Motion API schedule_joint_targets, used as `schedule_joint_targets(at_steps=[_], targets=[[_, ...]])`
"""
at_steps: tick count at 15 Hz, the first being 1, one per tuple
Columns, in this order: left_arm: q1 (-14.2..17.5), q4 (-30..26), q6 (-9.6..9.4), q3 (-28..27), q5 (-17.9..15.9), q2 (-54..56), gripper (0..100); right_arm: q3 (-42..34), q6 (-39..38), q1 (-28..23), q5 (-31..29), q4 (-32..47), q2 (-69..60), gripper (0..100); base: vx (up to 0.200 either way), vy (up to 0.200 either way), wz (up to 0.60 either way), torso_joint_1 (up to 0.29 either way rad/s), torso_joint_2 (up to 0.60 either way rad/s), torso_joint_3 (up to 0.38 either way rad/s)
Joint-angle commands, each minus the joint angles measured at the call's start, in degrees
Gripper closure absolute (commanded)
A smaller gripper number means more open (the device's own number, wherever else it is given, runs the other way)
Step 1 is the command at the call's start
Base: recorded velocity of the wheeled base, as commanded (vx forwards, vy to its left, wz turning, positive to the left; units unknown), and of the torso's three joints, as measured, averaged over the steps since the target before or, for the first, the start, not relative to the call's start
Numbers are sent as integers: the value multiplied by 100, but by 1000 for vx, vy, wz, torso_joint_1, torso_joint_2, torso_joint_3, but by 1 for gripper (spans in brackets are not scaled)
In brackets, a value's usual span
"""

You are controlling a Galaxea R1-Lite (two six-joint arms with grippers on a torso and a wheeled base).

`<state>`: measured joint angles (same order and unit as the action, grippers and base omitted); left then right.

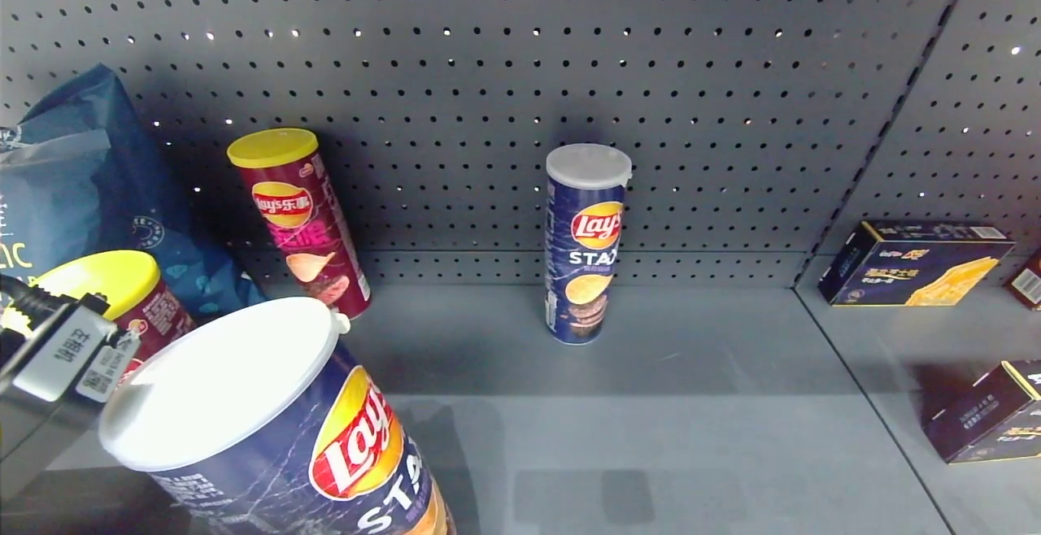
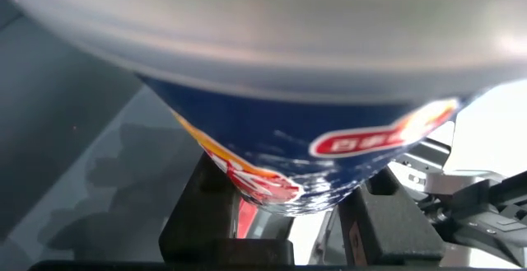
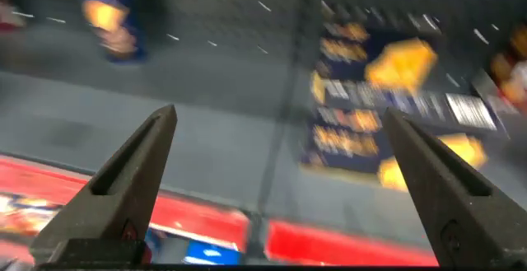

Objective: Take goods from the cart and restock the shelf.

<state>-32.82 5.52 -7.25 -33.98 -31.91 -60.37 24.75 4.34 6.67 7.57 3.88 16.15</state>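
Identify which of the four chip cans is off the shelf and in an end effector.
The near blue can, white-lidded, gripped by the left end effector. The far blue can, far red can and near red can sit on the shelf, untouched.

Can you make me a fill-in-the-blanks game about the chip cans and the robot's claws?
1. The tall blue cardboard chip can standing on the grey metal shelf has a ___ lid.
2. The dark red cardboard chip can to its left has a ___ lid.
3. The right claw is ___ and holds nothing.
4. The big blue chip can nearest the camera is gripped by the ___ claw.
Missing words: white, yellow, open, left.
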Motion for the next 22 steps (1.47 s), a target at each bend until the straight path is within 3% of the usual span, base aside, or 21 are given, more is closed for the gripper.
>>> schedule_joint_targets(at_steps=[1,4,7,9,14,17,22], targets=[[3,10,5,5,1,-19,100,742,137,133,623,-1,1417,0,0,0,0,0,0,0],[3,1,13,5,1,-10,100,909,489,282,763,-203,2656,0,0,0,0,0,0,0],[12,-7,31,14,19,25,100,1542,489,968,553,-423,3852,0,0,0,0,0,0,0],[12,-16,40,-13,27,51,100,1806,480,1416,280,-616,4309,0,0,0,0,0,0,0],[12,1,40,-118,27,34,100,1920,234,1882,60,-845,4871,0,0,0,0,0,0,0],[12,1,40,-127,19,25,100,2148,-223,2374,-405,-924,5249,0,0,0,0,0,0,0],[82,1,40,-127,19,-1,100,2184,-258,2427,-177,-2058,5978,0,0,0,0,0,0,0]])
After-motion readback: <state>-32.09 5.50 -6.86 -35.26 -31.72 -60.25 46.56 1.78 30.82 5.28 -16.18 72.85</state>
